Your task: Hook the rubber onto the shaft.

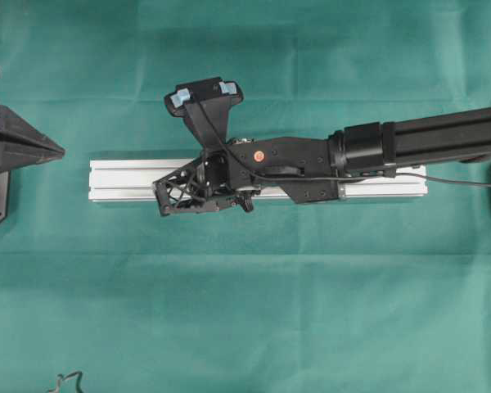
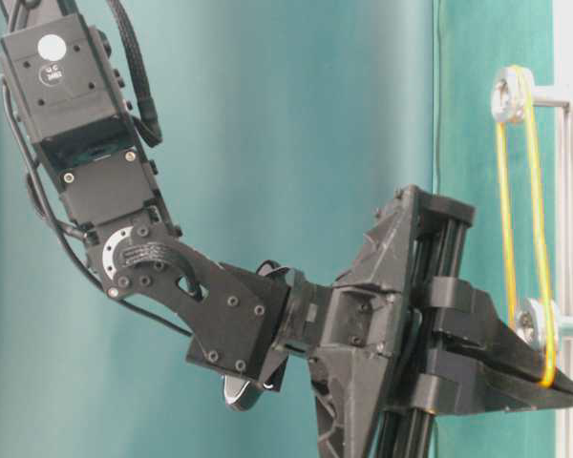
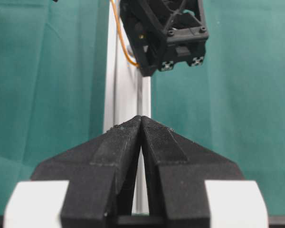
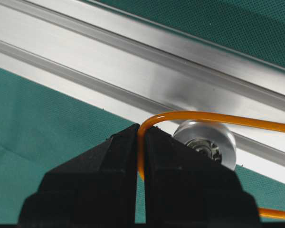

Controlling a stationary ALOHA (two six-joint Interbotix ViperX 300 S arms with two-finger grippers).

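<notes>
Overhead view: a green cloth covers the worktop (image 1: 245, 327). A silver aluminium rail (image 1: 127, 180) lies across the middle, running left to right. The right arm (image 1: 425, 135) reaches in from the right edge along the rail, and its right hand (image 1: 165, 201) sits over the rail's left part. The left hand (image 1: 53, 151) shows at the left edge, well apart from the rail's end, its tips pointing at it. The rubber cannot be made out here.

Table-level view: the right hand (image 2: 544, 382) points toward the right. The rubber (image 2: 540, 239), a thin orange loop, is stretched tight between an upper silver pulley (image 2: 504, 95) and the hand's tips. The hand's tips meet the loop at the lower pulley.

Left wrist view: the left hand (image 3: 141, 118) is clenched, its two black fingers (image 3: 173, 147) pressed together at the tips with nothing between them. The rail (image 3: 126, 104) runs away ahead of it. The right hand (image 3: 180, 62) hangs over the rail's far part, with a short curve of the rubber (image 3: 119, 38) beside it.

Right wrist view: the right hand (image 4: 141, 130) is clenched on the rubber (image 4: 204, 116), which is pinched between its two black fingers (image 4: 180, 161). From the pinch the band bends over the top of a silver pulley (image 4: 205, 142) just beside the fingertips and runs off to the right. The rail (image 4: 133, 71) crosses behind on the slant.
</notes>
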